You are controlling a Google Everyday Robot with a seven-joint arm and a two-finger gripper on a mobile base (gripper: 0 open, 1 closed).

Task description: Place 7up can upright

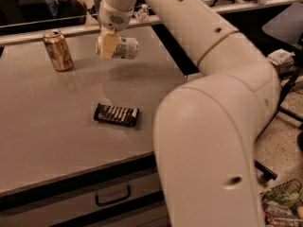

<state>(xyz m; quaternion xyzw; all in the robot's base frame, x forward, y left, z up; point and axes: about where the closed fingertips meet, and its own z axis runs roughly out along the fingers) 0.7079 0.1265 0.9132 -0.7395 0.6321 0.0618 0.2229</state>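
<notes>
The gripper [110,44] hangs at the far side of the table [42,126], at the end of the white arm [208,74] that sweeps in from 4 o'clock and fills the right half of the view. It is closed around the 7up can [124,48]. One pale yellow finger [109,45] lies across the near face of the can's left end, while the other is hidden behind it. The can lies on its side, its long axis running from 9 to 3 o'clock, its whitish-silver body with green markings sticking out of the gripper toward 3 o'clock. It hangs above the tabletop. A gold can [58,50] stands upright at 9 o'clock from the gripper, near but apart from it, close to the table's far edge. A dark snack bar [116,115] lies flat on the table at 6 o'clock from the 7up can, well apart from it. Under the near edge of the table, a drawer front carries a dark handle [112,196].
</notes>
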